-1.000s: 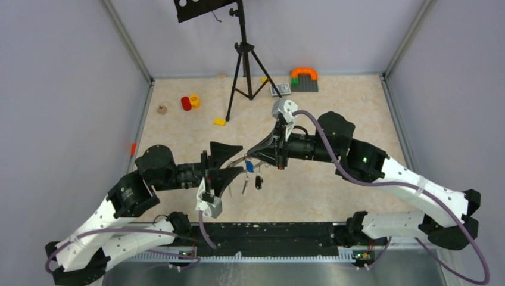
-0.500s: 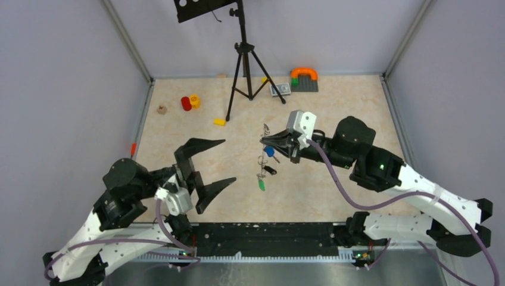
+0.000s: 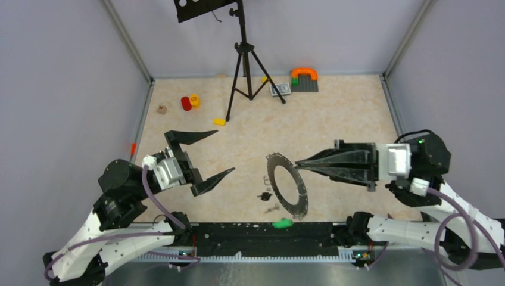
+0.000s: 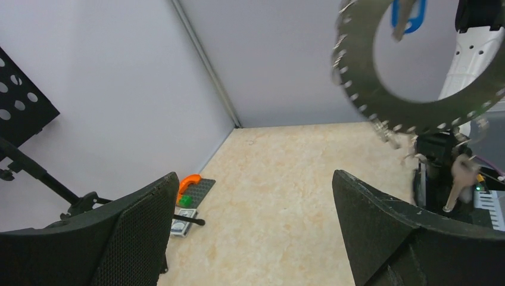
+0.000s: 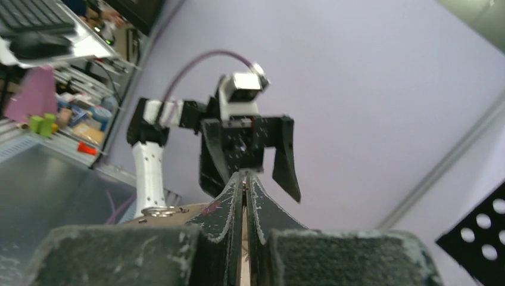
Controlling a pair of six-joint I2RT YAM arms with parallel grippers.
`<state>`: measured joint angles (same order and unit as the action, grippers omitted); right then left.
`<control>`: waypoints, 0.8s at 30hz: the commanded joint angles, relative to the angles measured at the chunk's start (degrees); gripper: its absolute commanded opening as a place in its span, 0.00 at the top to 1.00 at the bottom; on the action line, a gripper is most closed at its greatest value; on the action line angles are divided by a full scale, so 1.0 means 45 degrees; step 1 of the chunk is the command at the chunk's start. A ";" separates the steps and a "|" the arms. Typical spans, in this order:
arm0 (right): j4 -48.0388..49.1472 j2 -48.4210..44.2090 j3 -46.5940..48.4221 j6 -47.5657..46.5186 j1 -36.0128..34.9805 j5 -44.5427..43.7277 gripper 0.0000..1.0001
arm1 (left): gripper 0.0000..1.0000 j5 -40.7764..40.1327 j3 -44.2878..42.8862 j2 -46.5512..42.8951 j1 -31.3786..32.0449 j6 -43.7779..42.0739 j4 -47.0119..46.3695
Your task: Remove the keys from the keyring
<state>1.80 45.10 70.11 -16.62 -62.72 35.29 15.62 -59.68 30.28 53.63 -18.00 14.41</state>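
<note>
The keyring (image 3: 280, 179) is a large flat grey ring, held tilted above the table mid-front. My right gripper (image 3: 297, 162) is shut on its upper right edge; in the right wrist view (image 5: 244, 175) the jaws are pressed together on a thin edge. Small keys (image 3: 266, 195) hang at the ring's left side. A green-tagged key (image 3: 281, 224) shows over the front rail; I cannot tell whether it is attached. My left gripper (image 3: 224, 152) is open and empty, left of the ring. The left wrist view shows the ring (image 4: 361, 86) and a blue-tagged key (image 4: 408, 15).
A black tripod (image 3: 243, 65) stands at the back. Red and yellow pieces (image 3: 190, 102), a yellow brick (image 3: 220, 122), a card deck (image 3: 280, 89) and an orange arch on a grey plate (image 3: 304, 77) lie near the back wall. Grey walls close both sides.
The left gripper opened wider and rose. The right arm swung right and pulled the ring with it. The green-tagged key now shows down at the front rail.
</note>
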 commanded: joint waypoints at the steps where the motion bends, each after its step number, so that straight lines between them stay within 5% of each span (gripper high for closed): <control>1: 0.2529 -0.0508 0.0154 0.1509 0.0057 0.2769 1.00 | 0.02 -0.0064 0.0079 -0.0058 -0.0004 0.0634 -0.0864; 14: 0.3015 -0.0446 0.0191 0.2517 0.0053 0.5673 1.00 | 0.02 0.0738 0.0218 -0.0474 -0.0003 0.0718 -0.0719; 24: 0.1902 -0.0402 -0.0049 0.1027 0.0056 0.4618 1.00 | 0.09 0.2841 -0.0042 -0.0090 -0.0003 0.1327 -0.1899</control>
<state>11.09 43.13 69.76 -6.94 -62.74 59.55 22.24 -58.74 28.71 53.63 -14.70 12.36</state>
